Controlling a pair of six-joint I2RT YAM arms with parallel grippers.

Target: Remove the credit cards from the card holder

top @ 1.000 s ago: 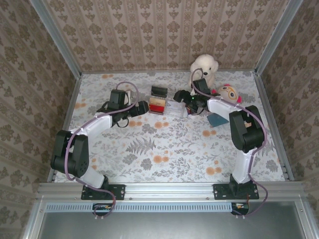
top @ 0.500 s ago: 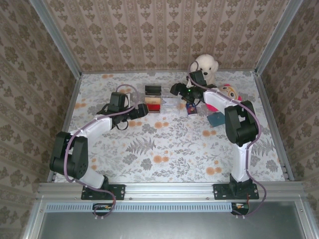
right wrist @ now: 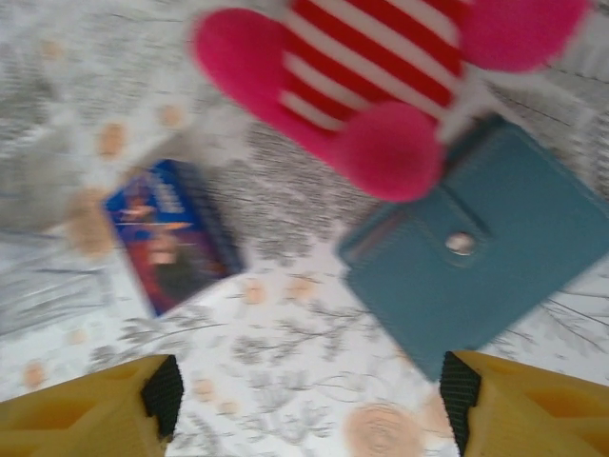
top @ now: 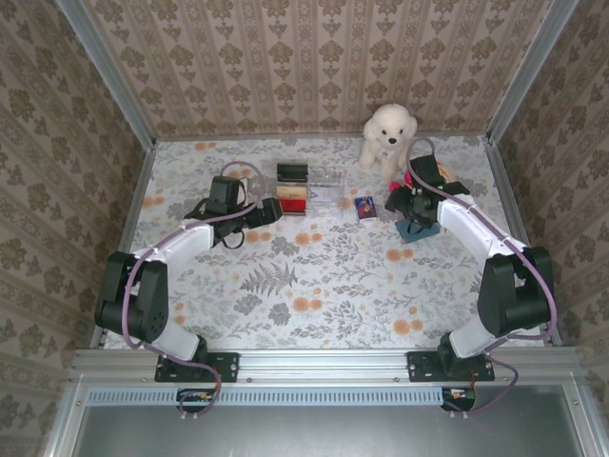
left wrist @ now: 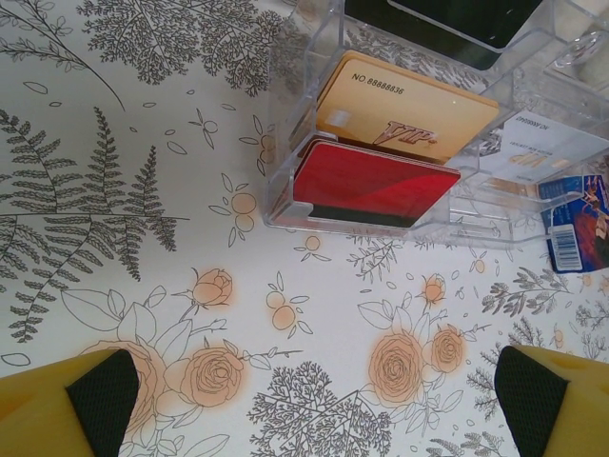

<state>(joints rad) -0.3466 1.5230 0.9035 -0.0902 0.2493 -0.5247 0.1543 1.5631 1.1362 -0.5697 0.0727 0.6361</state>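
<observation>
1. Trouble is likeliest at your left gripper [top: 274,208]. Its fingers are spread wide and empty, and it faces the clear card holder [left wrist: 400,124] from nearby. If you come in low, I expect you will shove the light holder across the cloth instead of reaching a card.
2. Your right gripper [right wrist: 309,400] is also spread and empty. It hangs over a teal wallet [right wrist: 481,262] and a striped pink plush [right wrist: 381,67]. Closing there would grab the wrong thing.
3. Most of the credit cards [left wrist: 376,181] stand in the holder's tiers: red in front, gold behind it, a dark one at the back. A blue printed box [right wrist: 171,233], not one of them, lies flat on the table between holder and wallet. The thin edges may slip from your pads, or the red and gold cards may lift together.
4. Wallpapered walls [top: 304,67] close in three sides, so a wide swing could strike them.
5. The floral tablecloth [top: 285,286] lies flat, and its busy print could hide a dropped card. A white plush dog [top: 385,133] sits at the far edge.
</observation>
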